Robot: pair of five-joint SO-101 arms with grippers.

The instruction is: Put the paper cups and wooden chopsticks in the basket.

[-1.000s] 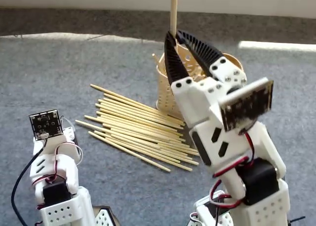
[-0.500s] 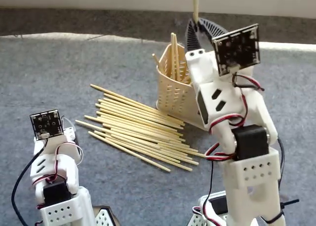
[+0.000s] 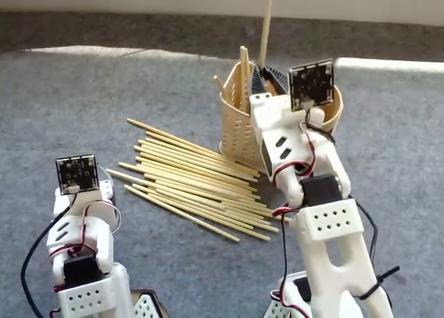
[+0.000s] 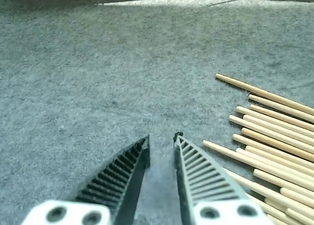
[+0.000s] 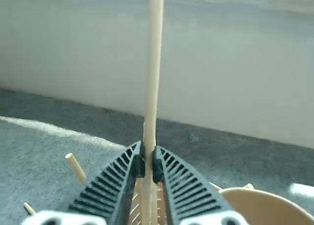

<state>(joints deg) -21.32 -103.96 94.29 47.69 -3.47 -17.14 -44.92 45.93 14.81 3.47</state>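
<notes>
A tan slotted basket (image 3: 239, 130) stands at the back of the grey mat, with a few wooden chopsticks (image 3: 243, 78) upright in it. My right gripper (image 3: 263, 73) hangs just above the basket and is shut on one chopstick (image 3: 264, 26), held nearly upright. In the right wrist view that chopstick (image 5: 154, 63) rises from between the closed fingertips of the gripper (image 5: 147, 155). Several loose chopsticks (image 3: 194, 179) lie in a pile left of the basket. My left gripper (image 4: 162, 138) is open low over bare mat, beside the pile's ends (image 4: 274, 136).
A grey felt mat (image 3: 104, 110) covers the table. A pale wall (image 5: 235, 63) stands behind the basket. A paper cup's rounded rim (image 5: 260, 205) lies beside my right gripper. The left arm's body (image 3: 80, 228) sits at the near left.
The right arm has swung forward and down, lowering the held chopstick over the basket. The left arm has shifted slightly to the right.
</notes>
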